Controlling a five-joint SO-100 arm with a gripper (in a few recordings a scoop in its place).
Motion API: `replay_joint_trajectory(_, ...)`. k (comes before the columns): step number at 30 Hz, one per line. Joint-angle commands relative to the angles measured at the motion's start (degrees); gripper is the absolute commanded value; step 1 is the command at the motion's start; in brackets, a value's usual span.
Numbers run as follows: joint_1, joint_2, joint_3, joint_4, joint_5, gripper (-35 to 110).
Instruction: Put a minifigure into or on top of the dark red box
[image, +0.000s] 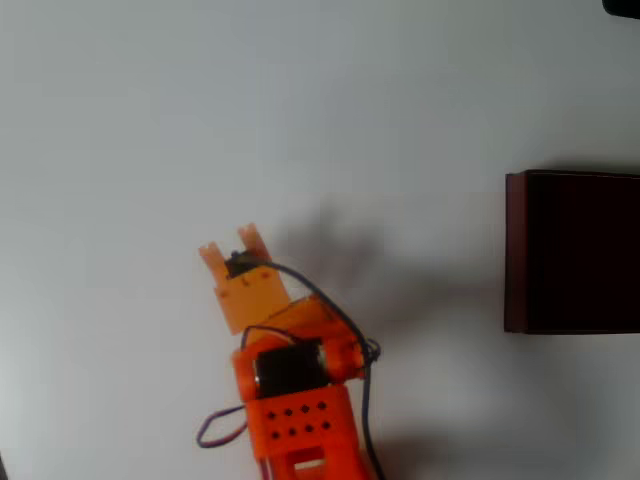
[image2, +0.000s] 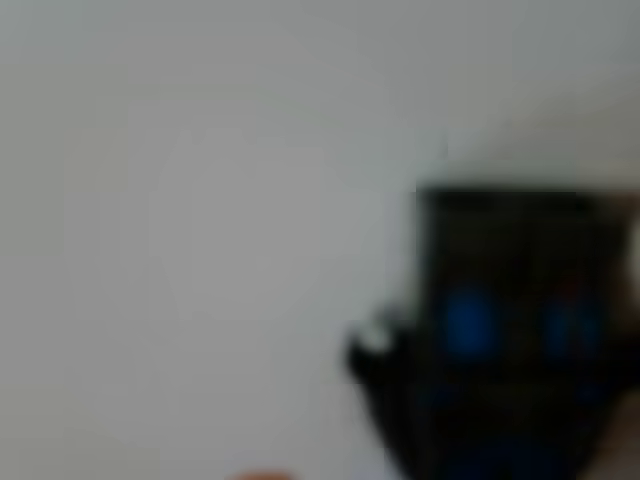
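gripper (image: 237, 247): orange, something dark between the tips; we can't tell if it's pinching
dark red box (image: 515, 250): far right in overhead view, well apart

A blurred dark shape with blue patches (image2: 468, 322) sits lower right against pale background.

Beneath me lies a plain white worktop (image: 150, 120), unevenly lit. Soft grey shadows spread across its middle, darkest toward its right side.
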Motion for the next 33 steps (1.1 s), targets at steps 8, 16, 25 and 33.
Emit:
replay_joint_trajectory(8, -1.32, -0.79, -0.26, -1.23, 4.48, 21)
replay_joint_trajectory(16, -1.23, -2.55, -0.97, -0.62, 4.92, 23)
replay_joint_trajectory(25, -0.35, -3.78, -0.88, -1.41, 4.83, 20)
replay_joint_trajectory(33, 0.70, -3.78, 0.00, -2.37, 4.66, 13)
